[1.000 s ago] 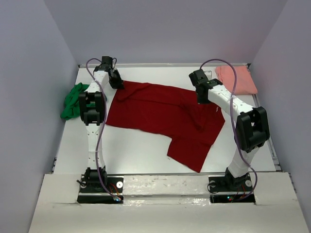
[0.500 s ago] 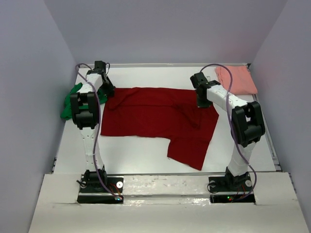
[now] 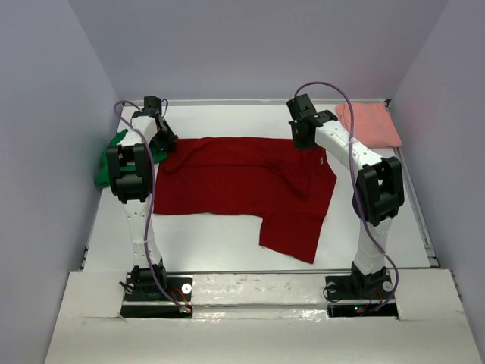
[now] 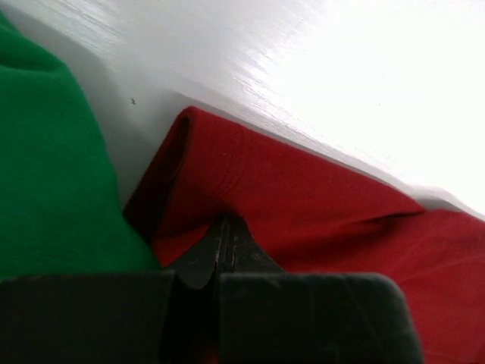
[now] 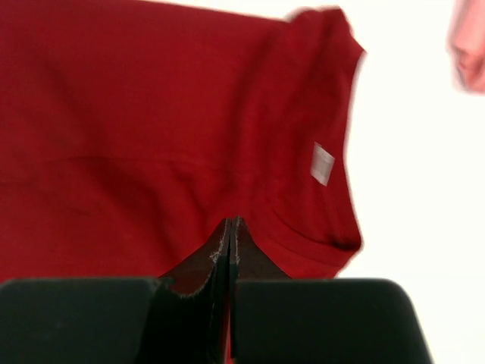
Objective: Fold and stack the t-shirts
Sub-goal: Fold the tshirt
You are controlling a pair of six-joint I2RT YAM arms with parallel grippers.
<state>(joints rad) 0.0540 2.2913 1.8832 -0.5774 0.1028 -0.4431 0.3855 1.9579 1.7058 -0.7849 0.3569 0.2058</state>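
Jaws of the left gripper (image 4: 225,221) are closed on the red shirt (image 3: 242,182); judged soft and limp, it is best held along its far edge.

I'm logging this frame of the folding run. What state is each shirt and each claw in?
dark red shirt: spread open, unfolded, wrinkled, pinched along its far edge
green shirt: crumpled heap, unfolded
pink shirt: lying flat, looks folded
left claw: shut on dark red shirt
right claw: shut and empty, above dark red shirt
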